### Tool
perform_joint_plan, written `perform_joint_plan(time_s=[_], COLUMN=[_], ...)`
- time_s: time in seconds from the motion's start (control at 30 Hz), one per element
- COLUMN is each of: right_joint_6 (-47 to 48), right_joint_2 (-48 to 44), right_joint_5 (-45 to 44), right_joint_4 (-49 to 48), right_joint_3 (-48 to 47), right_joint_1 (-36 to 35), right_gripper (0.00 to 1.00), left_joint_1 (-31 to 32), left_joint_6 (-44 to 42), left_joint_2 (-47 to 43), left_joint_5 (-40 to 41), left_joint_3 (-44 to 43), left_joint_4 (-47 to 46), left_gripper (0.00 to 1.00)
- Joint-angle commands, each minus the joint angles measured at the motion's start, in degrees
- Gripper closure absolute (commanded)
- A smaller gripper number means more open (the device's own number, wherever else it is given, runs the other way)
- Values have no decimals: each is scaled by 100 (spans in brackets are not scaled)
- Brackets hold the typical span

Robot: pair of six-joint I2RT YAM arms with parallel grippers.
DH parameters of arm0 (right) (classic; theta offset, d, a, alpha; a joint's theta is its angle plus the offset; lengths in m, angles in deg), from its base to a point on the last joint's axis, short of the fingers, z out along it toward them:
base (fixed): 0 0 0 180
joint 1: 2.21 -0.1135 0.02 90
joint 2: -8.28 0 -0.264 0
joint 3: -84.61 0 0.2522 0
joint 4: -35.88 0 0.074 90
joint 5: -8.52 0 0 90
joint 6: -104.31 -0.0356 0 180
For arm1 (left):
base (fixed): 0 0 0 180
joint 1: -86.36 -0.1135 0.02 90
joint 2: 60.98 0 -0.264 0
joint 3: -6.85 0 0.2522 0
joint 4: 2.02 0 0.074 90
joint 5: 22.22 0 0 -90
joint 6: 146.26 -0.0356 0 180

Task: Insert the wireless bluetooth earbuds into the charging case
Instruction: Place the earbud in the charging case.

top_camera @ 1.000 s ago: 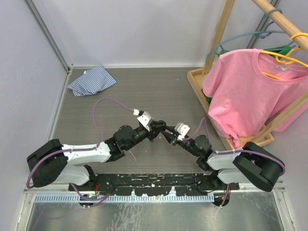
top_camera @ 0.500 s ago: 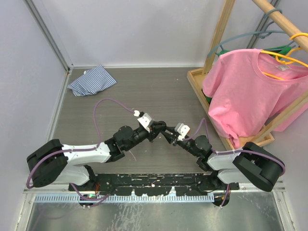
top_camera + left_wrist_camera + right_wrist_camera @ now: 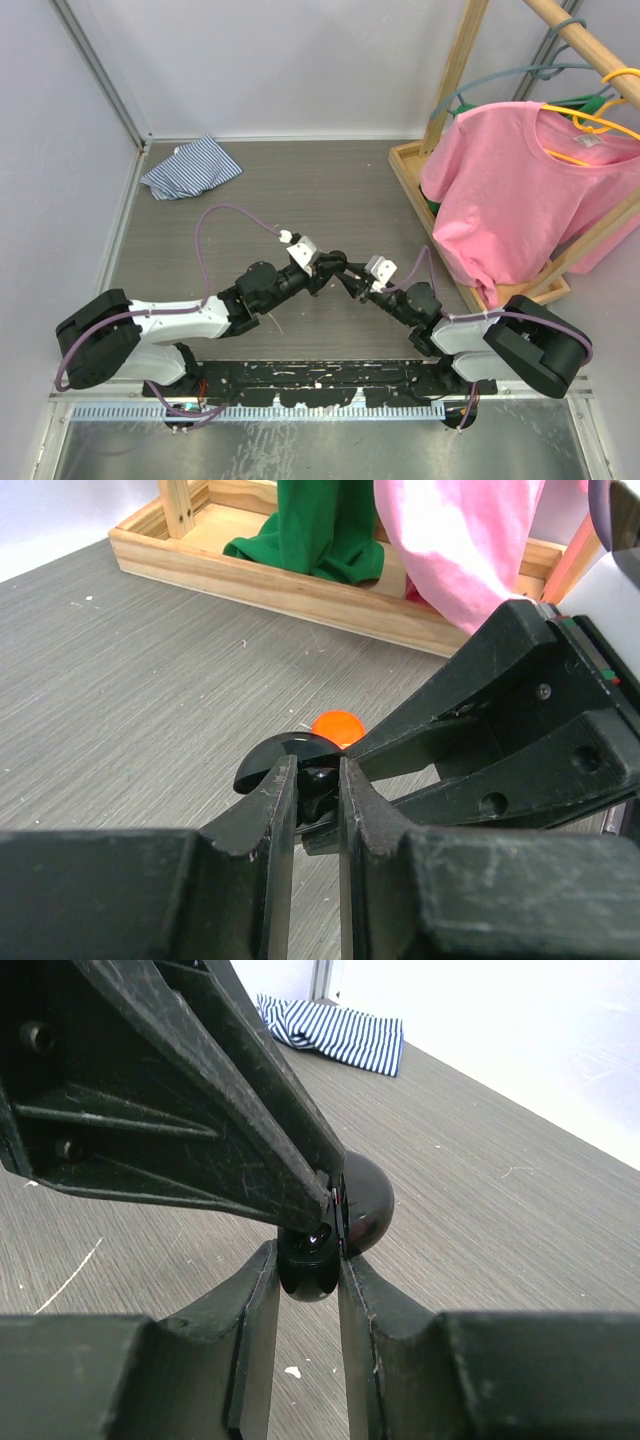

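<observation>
My two grippers meet tip to tip above the middle of the grey table. The right gripper (image 3: 308,1260) is shut on a small round glossy black charging case (image 3: 308,1272), whose domed lid (image 3: 365,1205) stands open to the right. The left gripper (image 3: 318,780) is shut on a tiny shiny black earbud (image 3: 318,785) and holds it at the case, with the lid (image 3: 275,755) just left of its tips. An orange-red round spot (image 3: 337,726) shows behind the case; I cannot tell what it is. In the top view the left gripper (image 3: 335,268) and the right gripper (image 3: 352,281) touch.
A striped blue-white cloth (image 3: 190,167) lies at the far left. A wooden rack base (image 3: 412,185) with a pink T-shirt (image 3: 520,190) on a hanger stands at the right. A green cloth (image 3: 320,535) lies in the rack base.
The left gripper has not moved. Both still hold what they held.
</observation>
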Motion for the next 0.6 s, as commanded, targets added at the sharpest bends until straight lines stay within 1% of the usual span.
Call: perform_joint_plan(time_s=[0.0, 0.1, 0.27, 0.5, 0.57], right_joint_6=[-137, -264, -472, -547, -548], right_joint_2=[-121, -132, -133, -136, -129], right_joint_5=[-111, -105, 39, 93, 94], right_joint_4=[-751, -842, -890, -891, -891], right_joint_3=[29, 64, 73, 73, 66], right_joint_1=[23, 79, 191, 252, 248], right_gripper=[99, 99, 99, 99, 99], left_joint_1=[30, 27, 39, 36, 36], left_joint_6=[-231, -247, -231, 6, 77], left_joint_2=[27, 2, 28, -71, -149], left_joint_5=[-140, -143, -108, 5, 10], left_joint_3=[23, 58, 22, -9, -25], left_joint_4=[-278, -285, -283, -272, -197], left_gripper=[85, 84, 80, 69, 64])
